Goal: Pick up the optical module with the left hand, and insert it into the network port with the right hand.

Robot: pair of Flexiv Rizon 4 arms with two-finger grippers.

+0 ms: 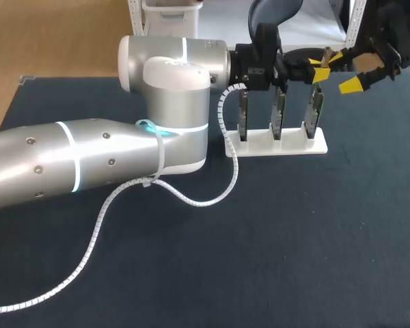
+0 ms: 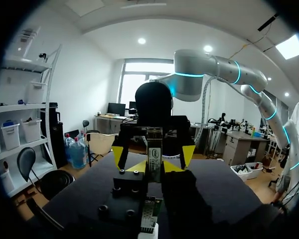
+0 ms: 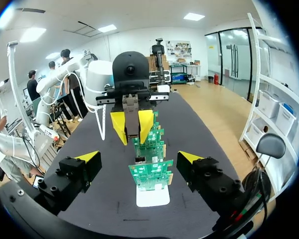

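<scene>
Handover pending over the table [image 3: 204, 129]: my right claw [image 3: 138, 156] hung wide open w/ nothing in it, yellow tips spread either side of the nearest of the circuit boards [image 3: 150, 174], which stood in a row on a white base [image 3: 152, 197]. Straight ahead and a bit higher, above the near end of that row, my left claw [image 3: 132, 127] was clamped on the optical module [image 3: 131, 107], tips pinching it from two sides. The claws faced each other head-on, so the module lay dead ahead of the right one, approx on its centre line. Its long axis looked upright from both wrist views; how far it leaned toward me I couldn't tell. Left claw sat nearer the boards and had the part. My read: next move is the right claw going straight forward to take the module w/out knocking the boards below. The network port itself was too small to make out.
</scene>
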